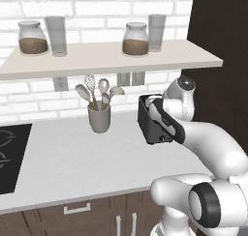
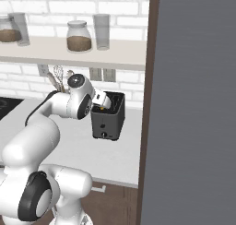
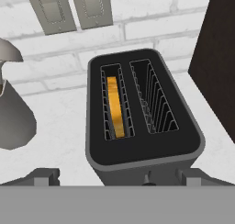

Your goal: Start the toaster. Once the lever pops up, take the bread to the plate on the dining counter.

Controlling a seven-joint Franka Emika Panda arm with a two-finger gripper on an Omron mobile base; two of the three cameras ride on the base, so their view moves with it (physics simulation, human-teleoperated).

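Note:
The dark toaster [image 1: 147,125] [image 2: 109,121] [image 3: 143,147] stands on the white worktop by the brick wall, next to a tall dark panel. The yellow-orange bread [image 3: 114,106] sits low in its left slot; the right slot holds nothing. My gripper [image 2: 104,103] [image 3: 119,179] hovers just above the toaster's near end. It is open wide, with one fingertip [image 3: 43,176] on each side and nothing between them. A small knob shows low on the toaster's narrow face. The plate and the dining counter are out of view.
A grey utensil cup [image 1: 99,119] [image 3: 13,117] with spoons stands left of the toaster. A shelf [image 1: 111,58] with jars and glasses hangs overhead. A black hob [image 1: 12,155] lies at far left. The dark panel [image 2: 193,104] walls off the right side.

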